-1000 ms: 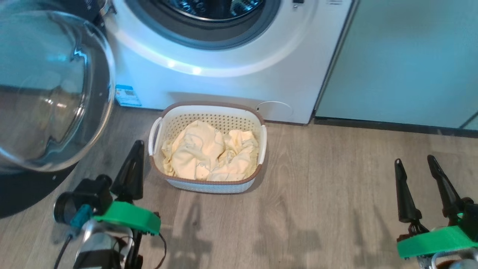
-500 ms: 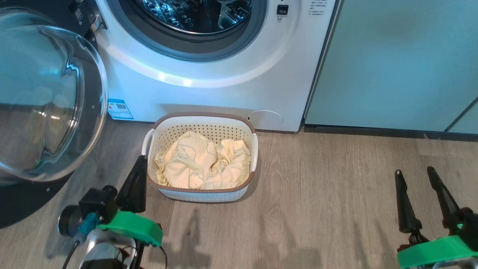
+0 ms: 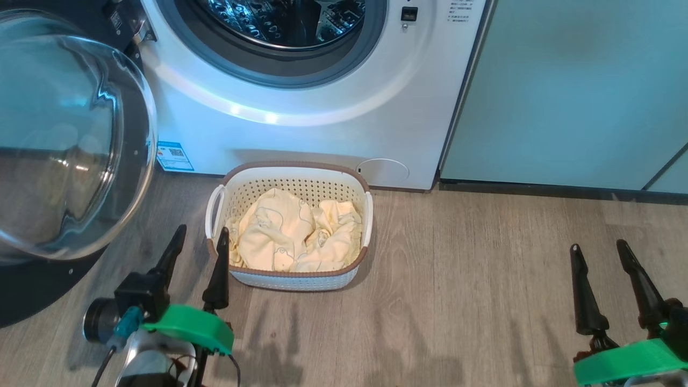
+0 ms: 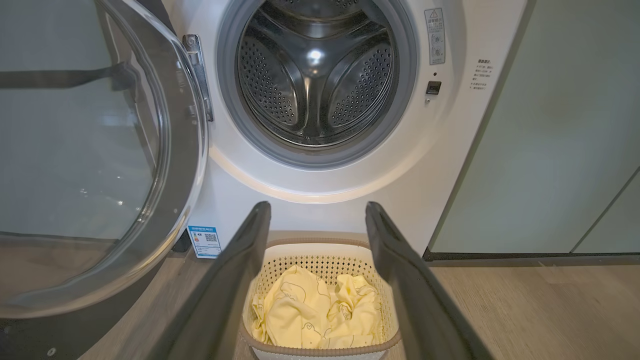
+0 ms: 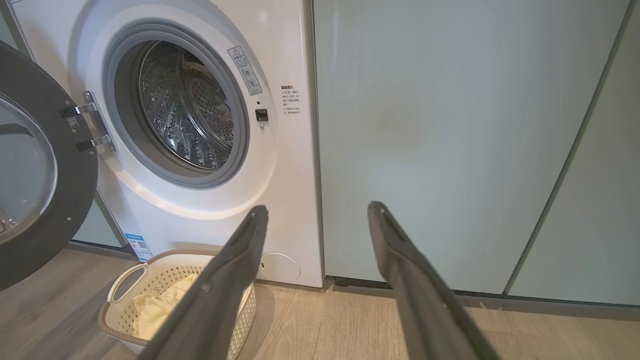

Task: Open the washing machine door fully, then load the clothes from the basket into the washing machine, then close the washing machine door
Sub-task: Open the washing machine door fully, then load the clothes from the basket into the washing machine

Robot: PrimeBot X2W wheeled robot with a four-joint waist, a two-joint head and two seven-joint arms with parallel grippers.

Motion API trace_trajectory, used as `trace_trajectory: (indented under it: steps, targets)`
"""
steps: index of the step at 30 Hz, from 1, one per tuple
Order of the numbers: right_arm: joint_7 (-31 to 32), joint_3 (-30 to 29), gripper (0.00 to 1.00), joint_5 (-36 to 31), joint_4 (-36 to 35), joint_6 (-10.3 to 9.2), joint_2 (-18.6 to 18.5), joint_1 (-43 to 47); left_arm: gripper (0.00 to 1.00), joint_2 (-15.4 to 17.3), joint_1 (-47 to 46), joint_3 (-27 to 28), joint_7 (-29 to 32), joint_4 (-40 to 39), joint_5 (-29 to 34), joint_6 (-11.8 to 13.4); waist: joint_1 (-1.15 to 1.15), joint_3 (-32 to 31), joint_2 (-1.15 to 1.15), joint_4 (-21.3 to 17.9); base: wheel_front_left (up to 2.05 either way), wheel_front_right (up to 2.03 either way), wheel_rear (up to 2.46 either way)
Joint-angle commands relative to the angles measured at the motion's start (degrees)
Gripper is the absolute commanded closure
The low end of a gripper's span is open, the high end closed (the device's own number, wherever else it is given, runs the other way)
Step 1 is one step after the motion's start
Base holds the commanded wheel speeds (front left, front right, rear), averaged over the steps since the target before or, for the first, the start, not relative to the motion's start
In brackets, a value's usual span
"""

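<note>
Basket just right of left hand (fingers apart).

QR-code sticker on washing machine, warning-triangle label, small print unreadable

Glossy glass door, soft clothes, plastic basket

Pale yellow clothes with line drawings, cream perforated basket rimmed brown, white washing machine.
</note>
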Motion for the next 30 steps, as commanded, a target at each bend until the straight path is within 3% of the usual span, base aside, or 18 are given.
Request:
trace_trajectory:
  steps: [1,30]
  targets:
    - [-0.6,0.9,0.0,0.4,-1.9,-0.16,-0.2,-1.1,0.0,0.5,-1.7,1.9,-0.3,-1.8,0.3,0.2,0.0,0.0,0.0,0.0,0.0,0.0,0.0]
    - [-0.6,0.4,0.0,0.5,-1.8,-0.16,-0.2,-1.4,0.0,0.7,-1.9,0.8,-0.3,-1.6,0.1,-0.6,0.0,0.0,0.0,-0.7,0.09,-0.09,0.0]
